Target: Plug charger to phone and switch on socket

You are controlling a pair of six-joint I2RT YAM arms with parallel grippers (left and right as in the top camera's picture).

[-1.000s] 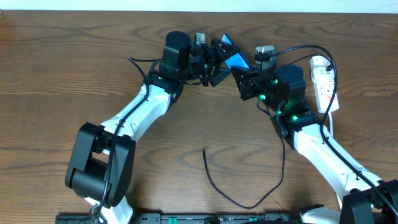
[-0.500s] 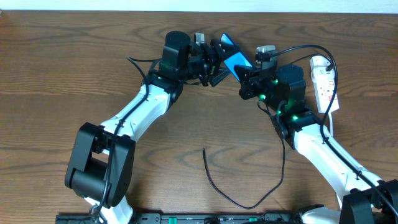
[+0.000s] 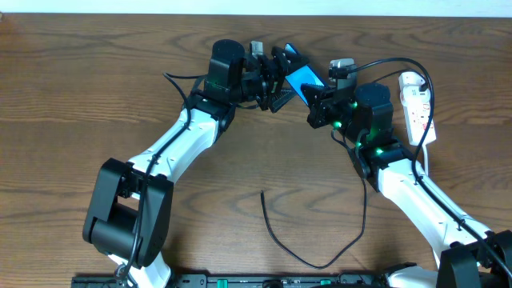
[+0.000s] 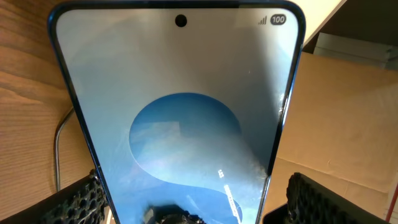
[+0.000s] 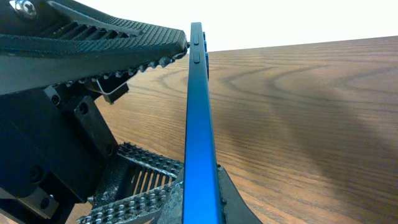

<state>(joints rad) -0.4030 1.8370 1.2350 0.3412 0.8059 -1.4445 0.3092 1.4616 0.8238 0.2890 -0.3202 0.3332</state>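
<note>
The phone (image 3: 304, 78) hangs in the air at the back centre, its blue screen (image 4: 180, 112) facing the left wrist camera. My right gripper (image 3: 318, 96) is shut on its lower end, and in the right wrist view the pads clamp both faces of the blue edge (image 5: 199, 124). My left gripper (image 3: 280, 78) is open, with one finger (image 4: 81, 199) close beside the phone and the other (image 4: 317, 199) standing off it. The charger (image 3: 298, 244) lies loose on the table in front, its tip (image 3: 262, 193) pointing away. The socket (image 3: 416, 104) lies at the right.
A thick white cord (image 3: 424, 156) runs down from the socket past my right arm. A black lead (image 3: 392, 62) arcs above the right wrist. The table's back edge lies just behind the phone.
My right gripper closed on the phone's lower end. My left gripper's jaws then widened off the phone. The phone has hardly moved.
</note>
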